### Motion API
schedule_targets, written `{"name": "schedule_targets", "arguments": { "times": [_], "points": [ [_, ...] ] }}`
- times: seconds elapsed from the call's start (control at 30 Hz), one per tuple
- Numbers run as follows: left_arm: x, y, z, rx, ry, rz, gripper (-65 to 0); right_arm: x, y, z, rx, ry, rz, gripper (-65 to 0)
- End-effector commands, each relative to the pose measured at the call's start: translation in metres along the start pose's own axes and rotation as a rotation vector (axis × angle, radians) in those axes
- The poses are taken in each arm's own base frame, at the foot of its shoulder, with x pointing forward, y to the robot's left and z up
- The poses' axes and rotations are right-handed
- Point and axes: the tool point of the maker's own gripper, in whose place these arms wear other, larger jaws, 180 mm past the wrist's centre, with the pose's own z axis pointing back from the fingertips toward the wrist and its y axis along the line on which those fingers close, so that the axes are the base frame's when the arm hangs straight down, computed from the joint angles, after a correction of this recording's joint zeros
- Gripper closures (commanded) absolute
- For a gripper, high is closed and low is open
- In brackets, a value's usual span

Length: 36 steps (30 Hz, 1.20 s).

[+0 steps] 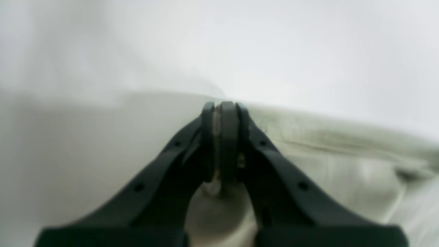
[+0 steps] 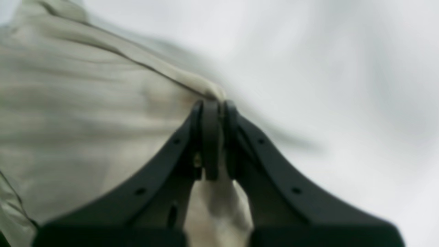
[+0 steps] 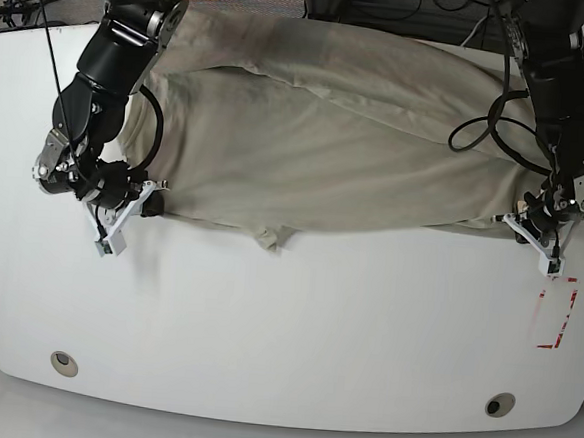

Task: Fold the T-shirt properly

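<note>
The beige T-shirt (image 3: 337, 142) lies spread wide across the far half of the white table (image 3: 294, 329), wrinkled, with a small flap poking out at its near edge. My left gripper (image 3: 520, 223) sits at the shirt's right near corner, shut on a pinch of the T-shirt (image 1: 343, 161); in the left wrist view the gripper (image 1: 223, 106) has cloth bunched between its closed fingers. My right gripper (image 3: 151, 201) is at the left near corner, shut on the T-shirt (image 2: 85, 113); the right wrist view shows this gripper (image 2: 214, 104) clamped on a fold of the hem.
A red-outlined rectangle (image 3: 554, 313) is marked on the table near its right edge, just in front of the left gripper. Two round holes (image 3: 61, 362) (image 3: 500, 405) sit near the table's front edge. Cables (image 3: 479, 122) hang along the right-hand arm over the shirt.
</note>
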Motion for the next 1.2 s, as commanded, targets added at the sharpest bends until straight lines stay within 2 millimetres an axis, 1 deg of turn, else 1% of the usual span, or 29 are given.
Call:
{"name": "schedule_targets", "arguments": {
  "times": [0.0,0.1,0.23,0.3,0.37,0.43,0.57,0.7,0.77,0.83,0.9,1.03,1.13,1.17],
  "points": [
    [0.034,0.006,0.016,0.025,-0.087,-0.040,0.0,0.032,-0.011,0.016,-0.031,-0.079,0.035,0.0],
    [0.048,0.003,0.028,0.031,-0.116,-0.074,0.0,0.038,-0.016,0.020,-0.045,-0.085,0.044,0.0],
    [0.067,-0.012,0.041,-0.010,-0.164,-0.152,0.0,0.041,-0.018,0.023,-0.048,-0.094,0.049,0.0],
    [0.078,-0.018,0.051,-0.022,-0.195,-0.195,0.0,0.047,-0.020,0.031,-0.070,-0.112,0.071,0.0],
    [0.082,-0.017,0.060,-0.015,-0.207,-0.212,0.0,0.052,-0.023,0.042,-0.098,-0.129,0.101,0.0],
    [0.084,-0.009,0.073,0.009,-0.228,-0.213,0.0,0.044,-0.022,0.048,-0.118,-0.106,0.119,0.0],
    [0.091,-0.010,0.092,0.005,-0.282,-0.235,0.0,0.049,-0.017,0.068,-0.173,-0.121,0.182,0.0],
    [0.082,-0.009,0.103,0.003,-0.253,-0.303,0.0,0.042,-0.011,0.083,-0.215,-0.119,0.233,0.0],
    [0.077,-0.003,0.109,0.013,-0.239,-0.326,0.0,0.035,-0.007,0.090,-0.233,-0.117,0.257,0.0],
    [0.073,-0.002,0.110,0.010,-0.231,-0.341,0.0,0.030,-0.004,0.094,-0.243,-0.116,0.272,0.0],
    [0.065,-0.002,0.110,0.003,-0.213,-0.358,0.0,0.023,0.002,0.099,-0.255,-0.112,0.294,0.0],
    [0.050,0.000,0.108,-0.003,-0.180,-0.368,0.0,-0.006,0.007,0.107,-0.275,-0.048,0.314,0.0],
    [0.047,0.007,0.110,0.011,-0.176,-0.353,0.0,-0.024,0.008,0.107,-0.272,-0.008,0.312,0.0],
    [0.047,0.008,0.110,0.013,-0.175,-0.349,0.0,-0.033,0.008,0.106,-0.268,0.012,0.307,0.0]
  ]
}}
